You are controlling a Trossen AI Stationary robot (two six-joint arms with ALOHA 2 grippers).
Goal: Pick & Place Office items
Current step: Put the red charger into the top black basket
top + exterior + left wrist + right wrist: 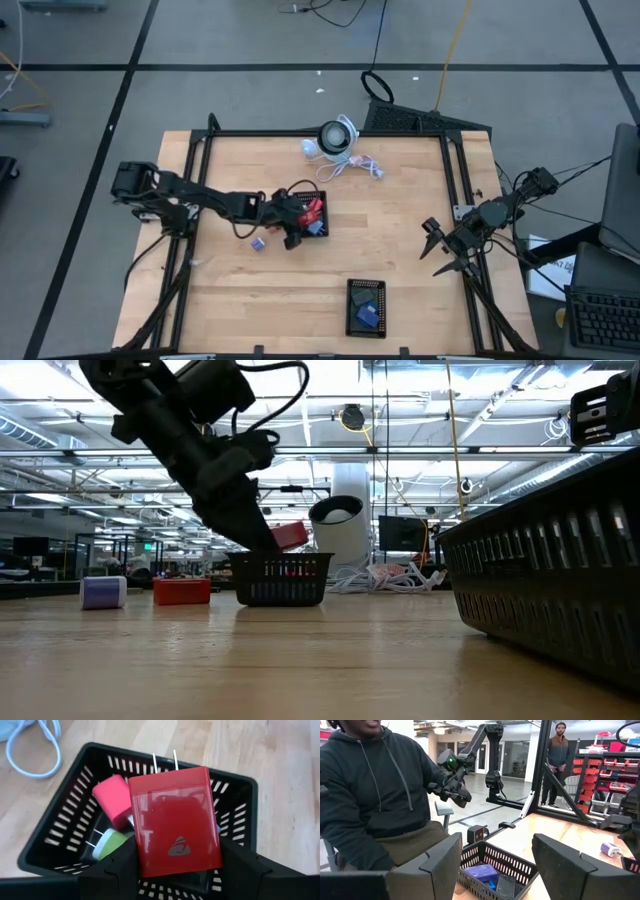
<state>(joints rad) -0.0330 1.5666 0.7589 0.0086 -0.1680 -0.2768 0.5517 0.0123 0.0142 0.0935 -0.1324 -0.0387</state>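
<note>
Left wrist view, left end effector (175, 870) grasping red charger block (175, 825) over black basket (65, 830) mid-counter, right end effector (495, 865) released at right edge.

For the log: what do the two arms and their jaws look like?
Both arms, left arm and right arm, are black and jointed, with black cables looping along them. Each gripper, left gripper and right gripper, has two broad, matte dark, angular jaws. No markings visible.

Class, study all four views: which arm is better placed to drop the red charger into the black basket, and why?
Left. Its end effector grips the red charger directly above the black basket. The right end effector waits open at the table's right edge, holding nothing.
</note>
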